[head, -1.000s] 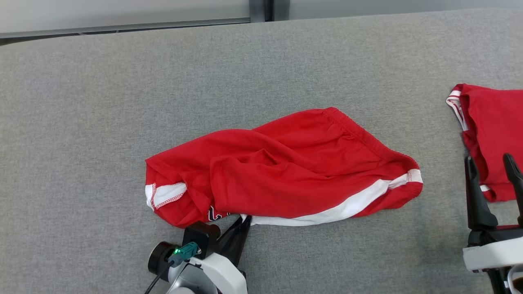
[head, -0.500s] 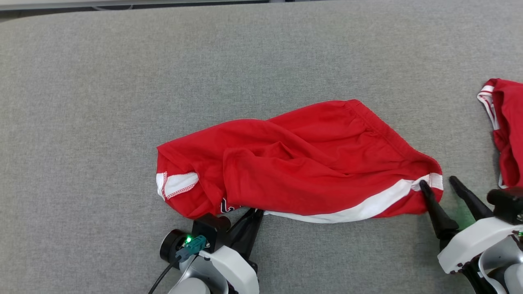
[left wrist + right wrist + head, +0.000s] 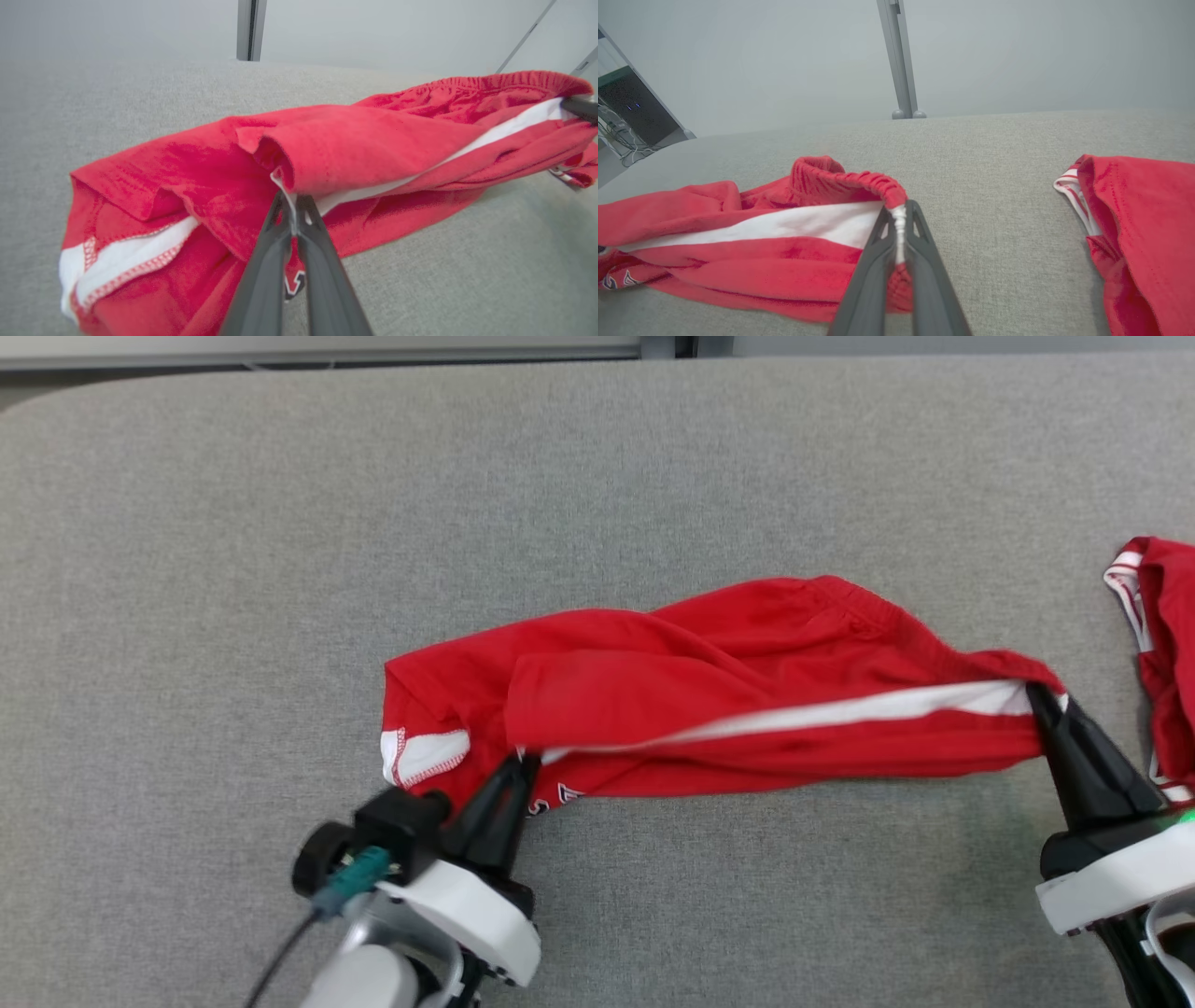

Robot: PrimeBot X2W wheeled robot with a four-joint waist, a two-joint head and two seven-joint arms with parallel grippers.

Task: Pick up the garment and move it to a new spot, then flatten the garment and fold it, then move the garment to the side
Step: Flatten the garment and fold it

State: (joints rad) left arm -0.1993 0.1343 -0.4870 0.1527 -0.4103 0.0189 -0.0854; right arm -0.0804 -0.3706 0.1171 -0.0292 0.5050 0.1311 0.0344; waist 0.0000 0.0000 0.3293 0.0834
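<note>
The garment (image 3: 709, 709) is a pair of red shorts with a white side stripe, stretched across the middle of the grey table (image 3: 597, 476). My left gripper (image 3: 523, 761) is shut on its lower left hem at the stripe's end (image 3: 293, 215). My right gripper (image 3: 1038, 693) is shut on the waistband end where the white stripe meets the elastic (image 3: 900, 215). The pinched edge is raised off the table between both grippers, while the far side of the garment (image 3: 154, 177) still rests on the surface. The left leg opening with white trim (image 3: 420, 756) lies crumpled.
A second red garment (image 3: 1162, 644) with white trim lies at the right edge, close to my right gripper, also seen as a red garment (image 3: 1139, 224) in the right wrist view. Bare grey table extends behind and to the left. A metal post (image 3: 901, 60) stands beyond the far edge.
My right gripper came in from the right and shut on the waistband end. My left gripper has lifted the stripe edge, pulling the garment taut. The head camera also shifted.
</note>
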